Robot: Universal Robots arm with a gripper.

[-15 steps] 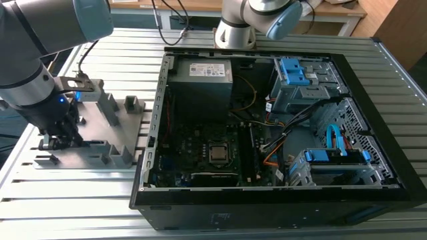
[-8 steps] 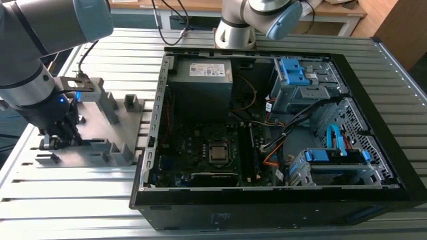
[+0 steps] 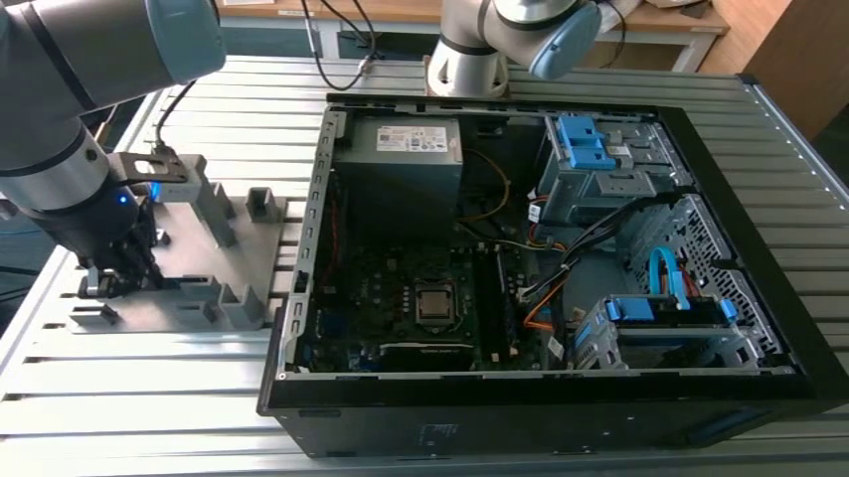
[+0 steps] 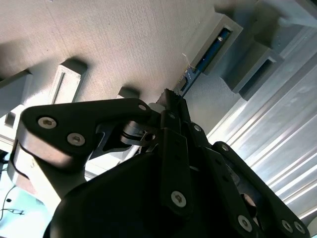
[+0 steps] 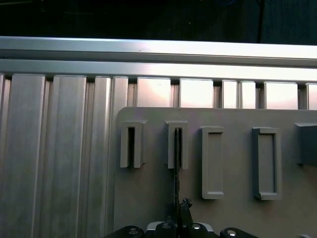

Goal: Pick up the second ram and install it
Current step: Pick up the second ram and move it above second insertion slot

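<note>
Pincer (image 5: 179, 210) is down at the fixture plate (image 5: 148, 198), fingertips pressed together on the near end of the second ram (image 5: 176, 168). You're pinching it edge-on, as far as both wrist views show. In the second wrist view the second ram (image 4: 208, 55) runs straight out ahead of the pincer (image 4: 172, 99). Its far end sits in a slotted block (image 5: 177, 145) directly in front of the tips, so it's not yet out of its holder.

Progress, my read: approx. the grasp stage. Reach + grip look done; lift, carry and seating in the board are all left. PC case (image 3: 531, 422) lies well apart from the pincer (image 3: 106, 286), towards the exterior view's right, side open, motherboard (image 3: 398, 288) exposed. Can't tell whether a first stick is already seated there.

Counts: 1 ram at the pincer. Blocks in the row ahead of it, first wrist view: 4 whole (2 w/ narrow slots, 2 w/ wider recesses) plus the edge of a 5th. 1 plate, 1 case, both on the ribbed metal counter (image 3: 133, 397).
</note>
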